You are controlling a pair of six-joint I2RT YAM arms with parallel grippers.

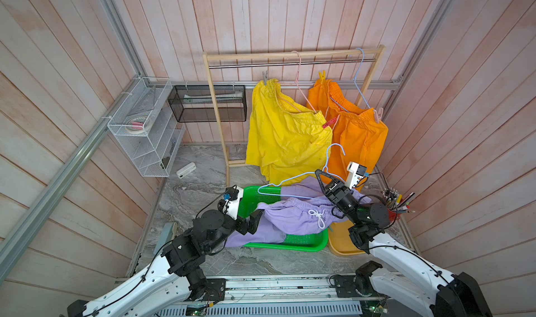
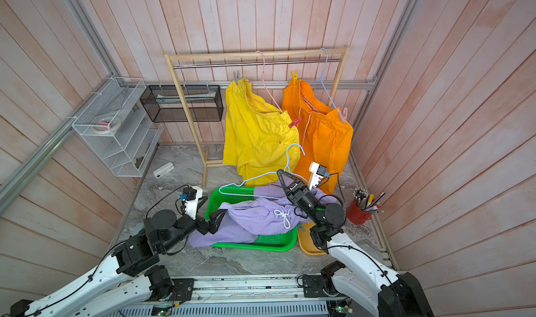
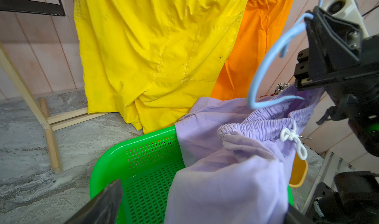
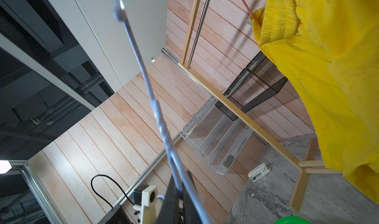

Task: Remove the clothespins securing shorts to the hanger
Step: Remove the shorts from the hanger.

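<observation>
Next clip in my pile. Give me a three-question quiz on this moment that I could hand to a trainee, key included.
1. True or false: the right gripper is shut on the light-blue hanger.
2. How many pairs of shorts hang on the wooden rack? A one; B two; C three.
3. What colour is the clothespin at the lower waistband corner of the yellow shorts?
Key: 1 true. 2 B, the yellow shorts and the orange shorts. 3 red.
</observation>
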